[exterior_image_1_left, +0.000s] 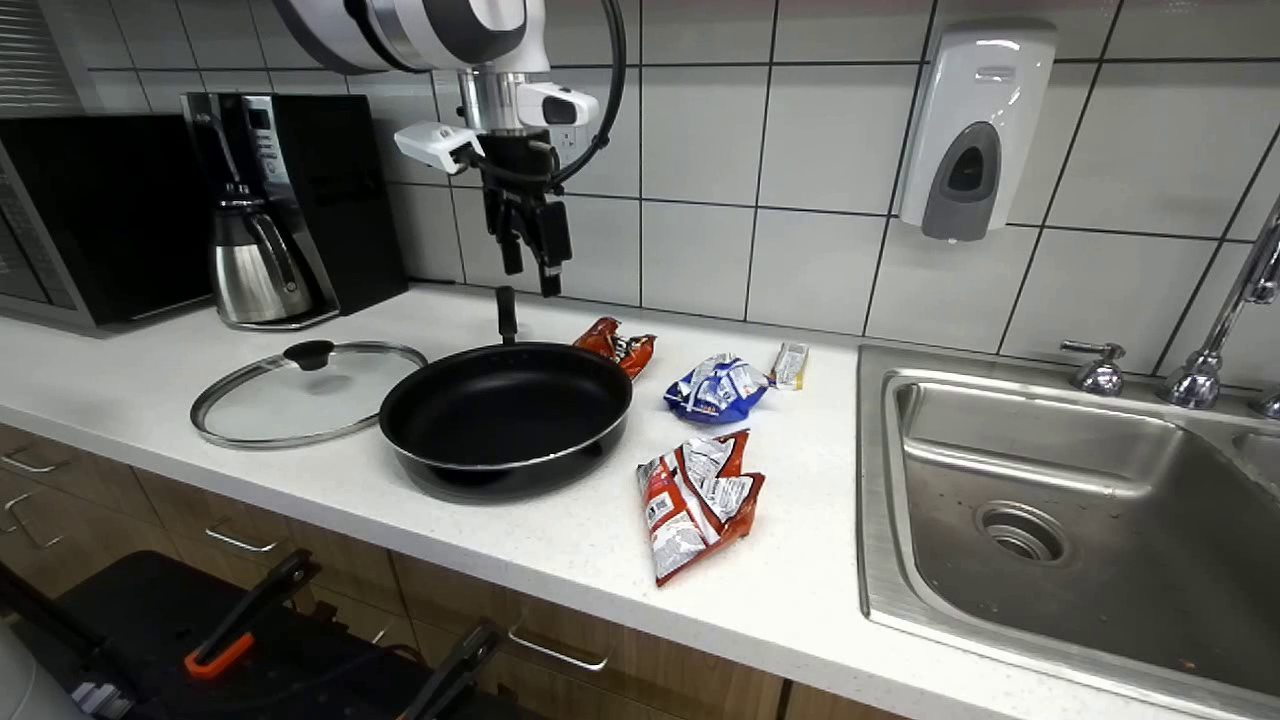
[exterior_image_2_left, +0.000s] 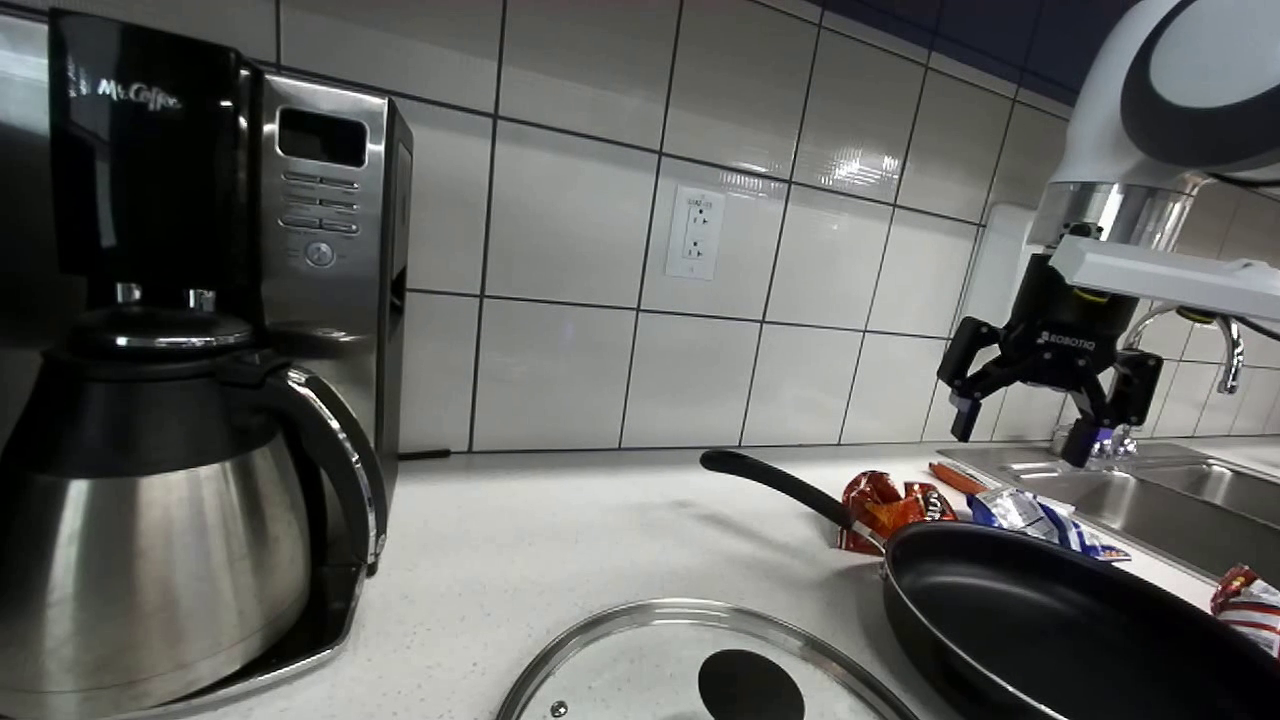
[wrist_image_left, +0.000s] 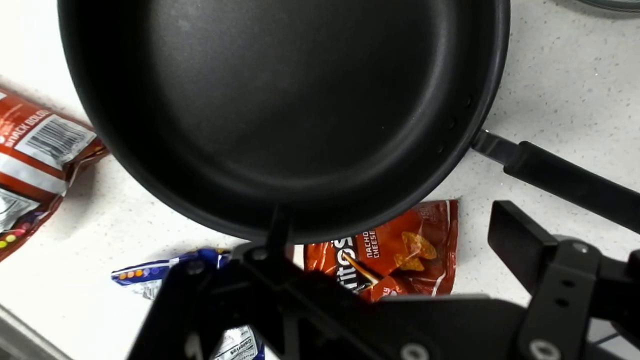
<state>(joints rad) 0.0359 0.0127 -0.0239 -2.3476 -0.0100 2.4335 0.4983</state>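
My gripper (exterior_image_1_left: 532, 275) hangs in the air above the back of the counter, fingers spread, nothing between them. In the wrist view the black frying pan (wrist_image_left: 300, 100) fills the upper part, its handle (wrist_image_left: 575, 180) reaching right past one finger pad (wrist_image_left: 520, 245). A red Doritos bag (wrist_image_left: 400, 245) lies below the jaws, partly hidden by the pan rim and the gripper. Beside it is a blue snack bag (exterior_image_1_left: 717, 390); a larger red and white bag (exterior_image_1_left: 697, 505) lies nearer the counter's front. The glass lid (exterior_image_1_left: 290, 405) with a black knob rests on the pan's other side.
A steel sink (exterior_image_1_left: 1000, 480) with a faucet (exterior_image_1_left: 1200, 375) is set into the counter. A coffee maker (exterior_image_2_left: 330, 230) with a steel carafe (exterior_image_2_left: 170, 540) stands near the tiled wall, beside a microwave (exterior_image_1_left: 100, 220). A small packet (exterior_image_1_left: 790, 366) lies by the blue bag. A soap dispenser (exterior_image_1_left: 985, 120) hangs above.
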